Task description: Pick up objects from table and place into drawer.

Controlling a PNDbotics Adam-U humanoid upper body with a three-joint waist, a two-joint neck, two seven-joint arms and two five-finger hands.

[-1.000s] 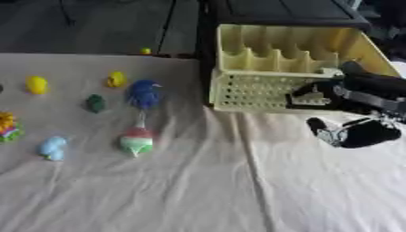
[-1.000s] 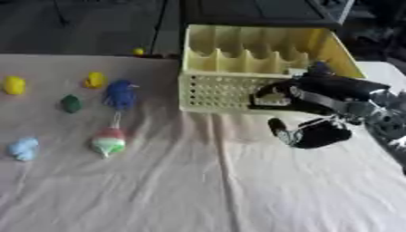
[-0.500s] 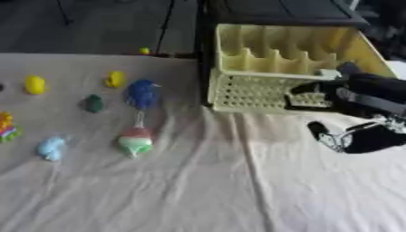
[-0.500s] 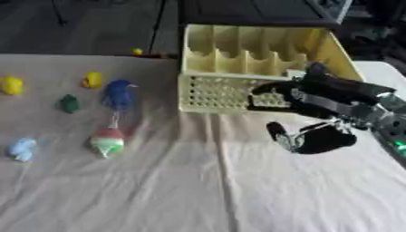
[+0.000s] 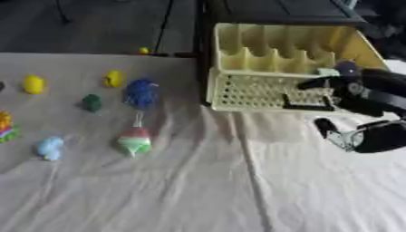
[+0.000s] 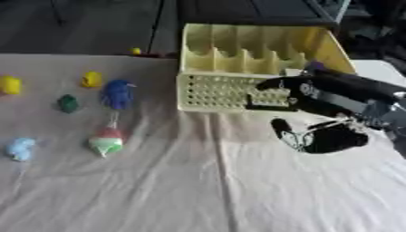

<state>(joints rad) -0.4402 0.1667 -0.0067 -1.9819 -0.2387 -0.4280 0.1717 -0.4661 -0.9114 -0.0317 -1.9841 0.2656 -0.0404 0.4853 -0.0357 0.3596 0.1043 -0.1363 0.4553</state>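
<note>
A pale yellow slotted basket (image 5: 277, 59) stands at the table's far right. My right hand (image 6: 333, 97) hovers just before its front wall, fingers (image 6: 273, 96) stretched left along the mesh and thumb (image 6: 282, 128) hanging below, open with nothing clearly held. A small purple thing (image 5: 346, 68) shows at the basket's rim just above the hand. Toys lie on the left: a blue one (image 5: 141, 93), a dark green one (image 5: 92, 103), two yellow ones (image 5: 113, 78) (image 5: 32, 84), a red, white and green cone (image 5: 135, 139) and a light blue one (image 5: 50, 147).
A white wrinkled cloth (image 5: 206, 190) covers the table. A colourful toy (image 5: 4, 127) sits at the left edge, and a small yellow ball (image 5: 143, 50) lies at the far edge. Dark floor and stands lie beyond.
My right hand has drifted slightly right and up in front of the basket. The toys on the left have not moved.
</note>
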